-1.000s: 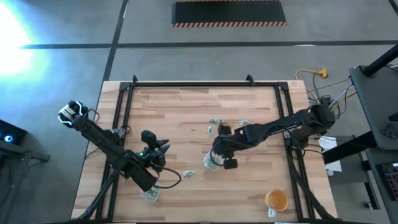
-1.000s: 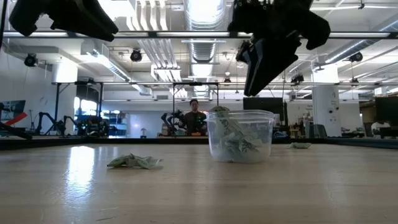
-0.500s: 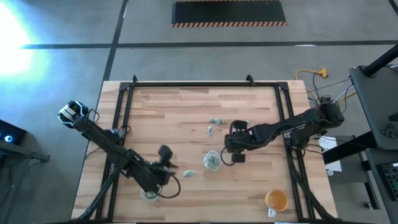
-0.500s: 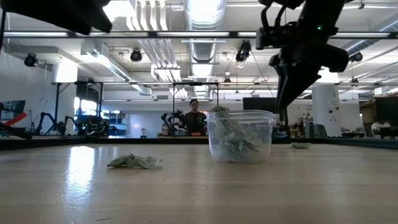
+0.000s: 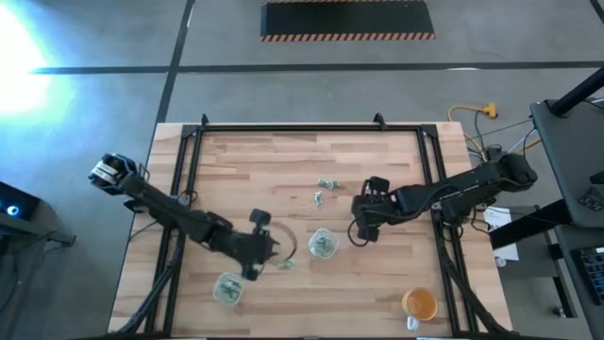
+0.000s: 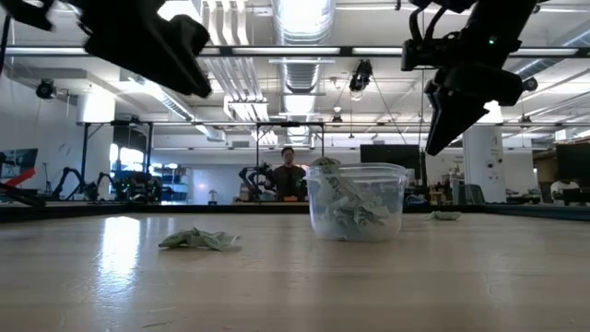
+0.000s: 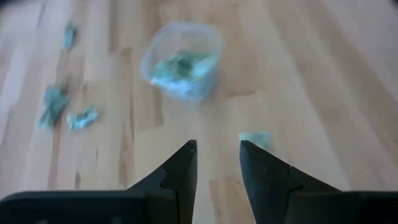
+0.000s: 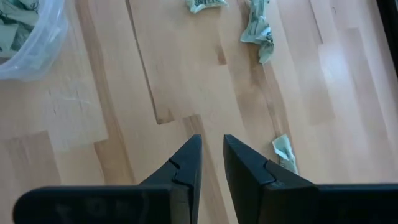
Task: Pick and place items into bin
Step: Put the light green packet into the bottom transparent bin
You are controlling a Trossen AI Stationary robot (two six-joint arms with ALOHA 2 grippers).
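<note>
The bin, a clear cup (image 5: 323, 244) partly filled with green-and-white pieces, stands upright on the wooden table and also shows in the low view (image 6: 356, 201). Loose items lie flat on the wood: one (image 5: 286, 263) just near of the cup, two (image 5: 327, 183) (image 5: 318, 197) farther back. My left gripper (image 5: 272, 250) hovers open to the left of the cup, slanting down, with one piece (image 7: 255, 138) just beyond its fingertips (image 7: 217, 149). My right gripper (image 5: 360, 233) hangs to the right of the cup, pointing down; its fingers (image 8: 212, 142) stand a narrow gap apart and hold nothing.
A second clear cup (image 5: 227, 288) stands near the front left, an orange cup (image 5: 420, 304) at the front right corner. More pieces (image 8: 258, 28) (image 8: 285, 149) lie on the boards under the right gripper. Black frame rails (image 5: 283, 129) border the table. A person stands far behind.
My right gripper has gone from above the clear cup toward the table's right edge and now hangs beside the cup. My left gripper has swung toward the cup and the loose piece in front of it, tipping downward. The cup and the pieces have stayed put.
</note>
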